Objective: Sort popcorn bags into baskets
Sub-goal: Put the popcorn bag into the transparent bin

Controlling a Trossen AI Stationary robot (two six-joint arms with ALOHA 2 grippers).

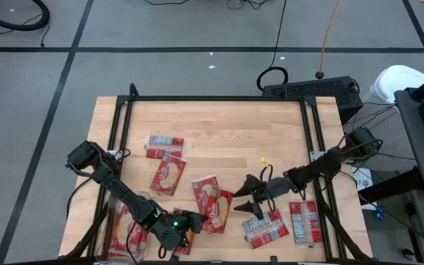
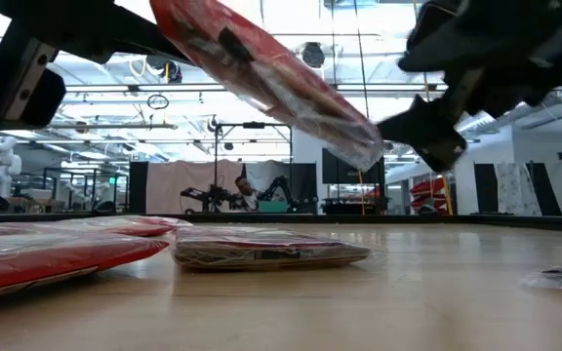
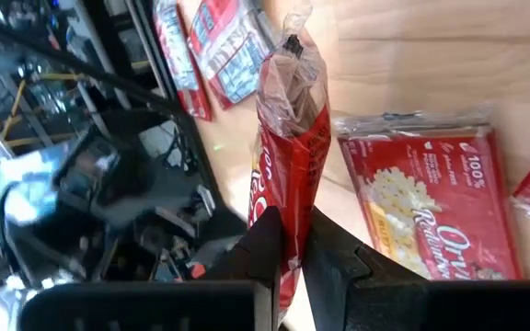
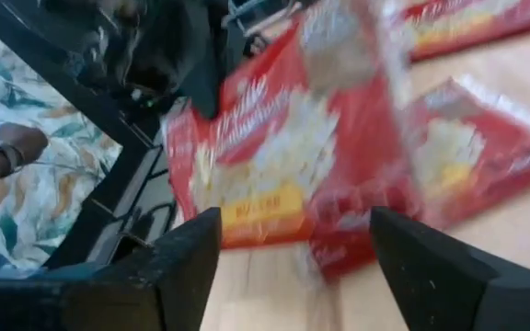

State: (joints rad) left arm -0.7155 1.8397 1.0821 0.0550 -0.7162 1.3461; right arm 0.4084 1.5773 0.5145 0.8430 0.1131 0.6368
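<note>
My left gripper [image 1: 190,221] is shut on a red popcorn bag [image 3: 288,156] over the table's near middle. In the low view that bag [image 2: 271,68] slants high above the wood. My right gripper [image 1: 250,196] stands open just right of the bag's free end, and the bag [image 4: 274,165] shows beyond its spread fingers. Other popcorn bags lie flat on the table: two at the far left [image 1: 165,146] [image 1: 168,177], two in the middle [image 1: 206,190] [image 3: 431,202], and two label-up at the near right [image 1: 265,228] [image 1: 304,221]. More red bags [image 1: 124,232] lie at the near left corner, seemingly in a see-through basket that my left arm partly hides. My left gripper pinches one short end of the bag [image 3: 283,241] between its two fingers. The fingers come from the table's left, slanting a little downward, and lie along the bag. The bag is tilted, lifted clear of the table, its free end [image 2: 359,146] pointing toward my right gripper.
A black frame [image 1: 219,98] runs round the wooden table top. Bare wood lies across the far middle and right [image 1: 271,140]. In the low view two bags [image 2: 271,249] [image 2: 57,253] lie near the camera. A person's arm shows beyond the table in the right wrist view [image 4: 7,152].
</note>
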